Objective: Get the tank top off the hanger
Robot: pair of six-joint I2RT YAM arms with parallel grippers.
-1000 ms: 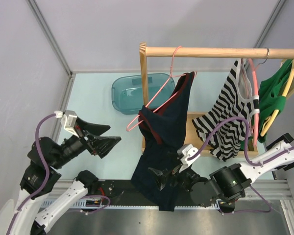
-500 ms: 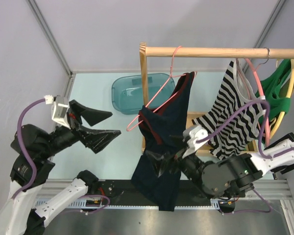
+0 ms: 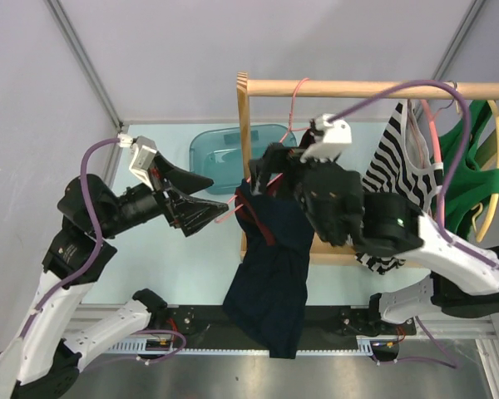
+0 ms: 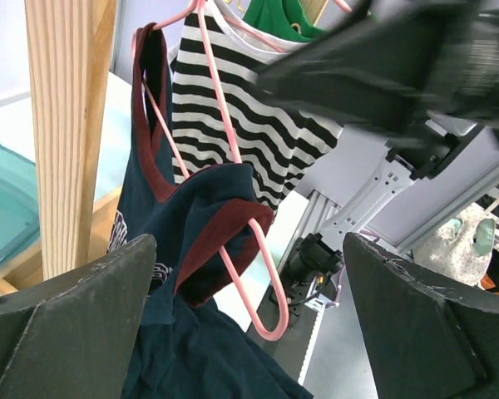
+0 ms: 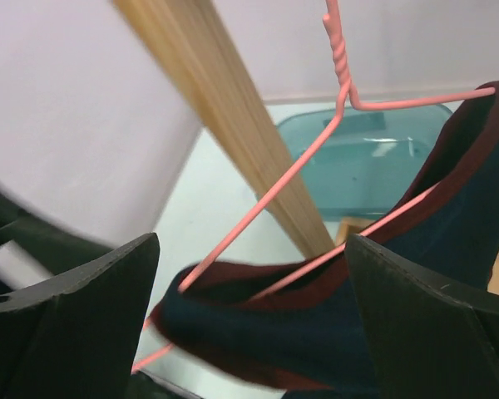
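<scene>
The tank top (image 3: 270,274), navy with maroon trim, hangs on the pink hanger (image 5: 270,193) at the centre of the top view. The hanger is hooked over the wooden rail (image 3: 270,86).

Left gripper (image 3: 219,195): jaws spread wide, holding nothing, just left of the hanger's lower tip.

Right gripper (image 3: 262,170): jaws spread wide, empty, near the garment's upper edge.

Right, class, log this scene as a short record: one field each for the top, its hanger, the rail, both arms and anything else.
top: navy, maroon trim, on the hanger
hanger: pink wire, tilted, hooked on the rail
rail: wooden, horizontal
left arm: jaws open, aimed at the top, holding nothing
right arm: jaws open by the top's upper strap, holding nothing
other clothes: striped top, green top
bin: teal, on the table
</scene>
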